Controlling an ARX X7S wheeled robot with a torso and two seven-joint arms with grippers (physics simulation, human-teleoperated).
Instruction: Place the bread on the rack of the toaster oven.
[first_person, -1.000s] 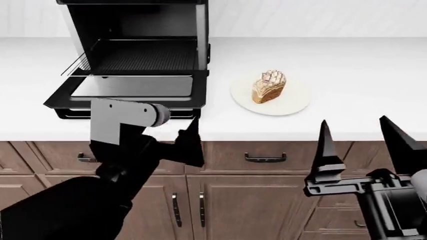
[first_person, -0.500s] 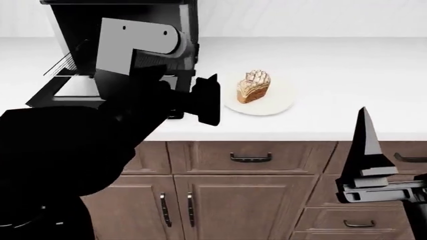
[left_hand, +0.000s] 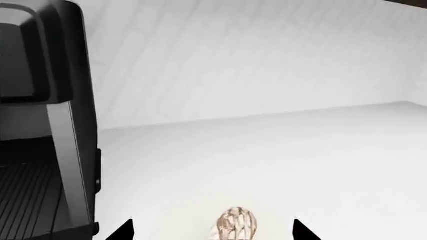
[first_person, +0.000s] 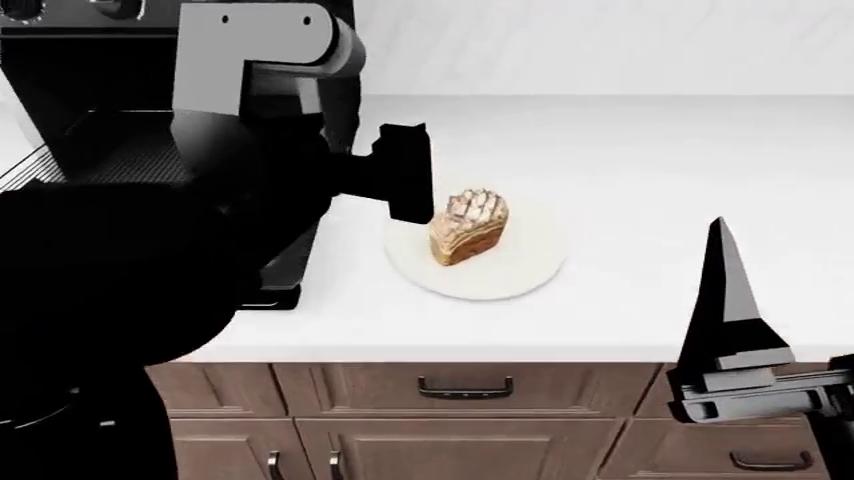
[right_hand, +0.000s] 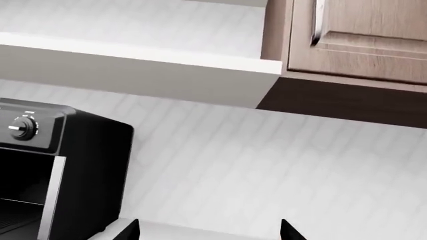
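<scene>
The bread (first_person: 469, 225), a golden-brown chunk with a pale ridged top, stands on a round white plate (first_person: 521, 272) on the white counter. It also shows in the left wrist view (left_hand: 235, 226), between the two open fingertips. My left gripper (first_person: 404, 185) is open, just left of the bread and above the plate's edge. The black toaster oven (first_person: 94, 70) stands at the far left with its door down; its dark wire rack (first_person: 100, 160) shows partly behind my left arm. My right gripper (first_person: 731, 300) is open and empty, low at the right in front of the counter edge.
Brown cabinet drawers with dark handles (first_person: 465, 388) run under the counter. The white counter (first_person: 694, 170) stretches to the right of the plate. The right wrist view shows the oven's knob (right_hand: 21, 128), a white wall and an upper wooden cabinet (right_hand: 360, 35).
The view has shifted, so the oven sits further left and the plate nearer centre. My left gripper has risen and closed in beside the bread. The right gripper has barely moved.
</scene>
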